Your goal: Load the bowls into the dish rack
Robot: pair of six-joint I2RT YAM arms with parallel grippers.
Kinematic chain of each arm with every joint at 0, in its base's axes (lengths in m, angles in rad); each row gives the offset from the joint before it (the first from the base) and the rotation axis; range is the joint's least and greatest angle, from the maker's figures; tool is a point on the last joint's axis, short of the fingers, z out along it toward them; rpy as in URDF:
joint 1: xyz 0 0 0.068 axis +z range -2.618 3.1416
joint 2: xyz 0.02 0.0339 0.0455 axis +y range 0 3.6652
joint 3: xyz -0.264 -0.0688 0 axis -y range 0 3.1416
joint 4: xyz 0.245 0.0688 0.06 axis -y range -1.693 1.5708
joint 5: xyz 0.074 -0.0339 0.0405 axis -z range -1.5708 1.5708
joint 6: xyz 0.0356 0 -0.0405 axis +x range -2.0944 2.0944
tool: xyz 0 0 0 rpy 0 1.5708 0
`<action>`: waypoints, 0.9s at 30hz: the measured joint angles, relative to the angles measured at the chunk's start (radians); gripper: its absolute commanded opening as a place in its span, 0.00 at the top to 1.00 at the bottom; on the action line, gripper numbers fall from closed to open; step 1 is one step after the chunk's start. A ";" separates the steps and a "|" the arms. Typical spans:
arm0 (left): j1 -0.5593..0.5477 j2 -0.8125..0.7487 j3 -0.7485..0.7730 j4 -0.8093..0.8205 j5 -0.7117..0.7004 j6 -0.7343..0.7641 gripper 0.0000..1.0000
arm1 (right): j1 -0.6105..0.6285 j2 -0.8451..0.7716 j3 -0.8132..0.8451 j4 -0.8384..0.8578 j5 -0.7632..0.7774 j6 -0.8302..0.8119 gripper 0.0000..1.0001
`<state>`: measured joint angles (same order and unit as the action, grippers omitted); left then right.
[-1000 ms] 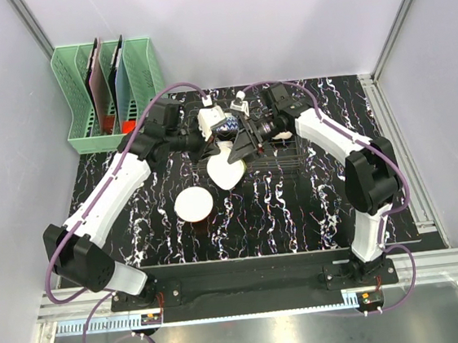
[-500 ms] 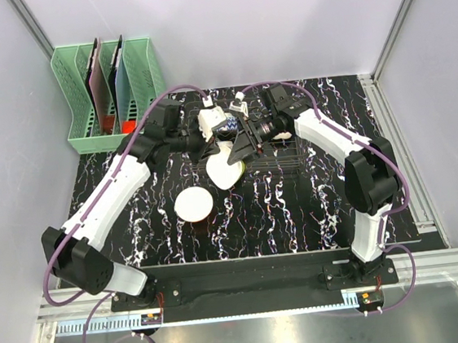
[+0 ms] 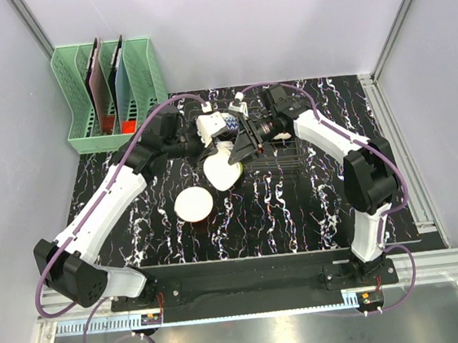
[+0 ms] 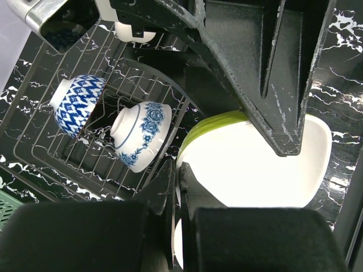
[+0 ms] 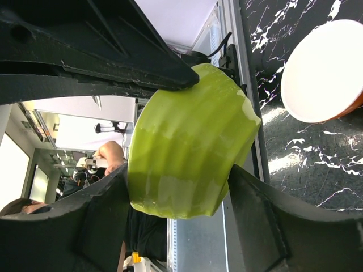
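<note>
The lime green bowl [image 3: 221,171], white inside, is held on edge above the table in front of the dish rack [image 3: 289,155]. My left gripper [image 3: 204,151] is shut on its rim [image 4: 178,170]. My right gripper [image 3: 240,149] straddles the bowl's green outside [image 5: 187,147], still closing, with a finger on each side [image 5: 178,170]. Two blue-patterned bowls [image 4: 76,105] [image 4: 142,133] lie tilted in the wire rack [image 4: 45,153]. The orange bowl [image 3: 193,204] sits upright on the table and also shows in the right wrist view [image 5: 323,71]. A white bowl [image 4: 135,33] shows partly at the rack's far end.
A mint-green slotted holder [image 3: 109,86] with flat items stands at the back left. The black marbled table [image 3: 299,213] is walled by white panels. The two arms meet over the rack's left half.
My left gripper has barely moved on the green bowl. The bowl has shifted slightly left. The right arm has barely moved.
</note>
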<state>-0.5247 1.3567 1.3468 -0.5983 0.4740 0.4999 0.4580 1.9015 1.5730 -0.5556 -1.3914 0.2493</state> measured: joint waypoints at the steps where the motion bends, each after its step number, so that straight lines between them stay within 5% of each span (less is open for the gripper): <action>1: -0.001 -0.001 -0.001 0.000 -0.003 0.000 1.00 | 0.000 0.000 -0.003 0.007 -0.002 0.003 0.35; 9: -0.003 -0.002 -0.002 0.003 -0.019 0.000 1.00 | -0.003 0.002 -0.021 0.038 -0.003 0.034 0.62; 14: -0.005 -0.002 -0.008 0.007 -0.023 0.000 0.99 | -0.003 0.002 -0.033 0.059 -0.005 0.048 0.97; 17: -0.005 -0.002 -0.008 0.008 -0.028 -0.001 0.60 | -0.003 0.002 -0.037 0.068 -0.005 0.055 1.00; 19: -0.006 -0.002 -0.012 0.020 -0.035 0.001 0.51 | -0.002 0.002 -0.040 0.074 -0.009 0.061 1.00; 20: -0.006 -0.002 -0.013 0.024 -0.038 0.000 0.30 | -0.002 0.002 -0.042 0.074 -0.009 0.063 1.00; 23: -0.006 -0.002 -0.014 0.027 -0.048 0.002 0.01 | 0.000 0.002 -0.050 0.080 -0.005 0.063 1.00; 27: 0.002 -0.002 -0.014 0.035 -0.077 -0.013 0.01 | -0.001 0.002 -0.059 0.082 0.022 0.064 1.00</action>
<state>-0.5232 1.3548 1.3323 -0.5632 0.3965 0.4870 0.4572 1.9034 1.5139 -0.4732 -1.3693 0.3130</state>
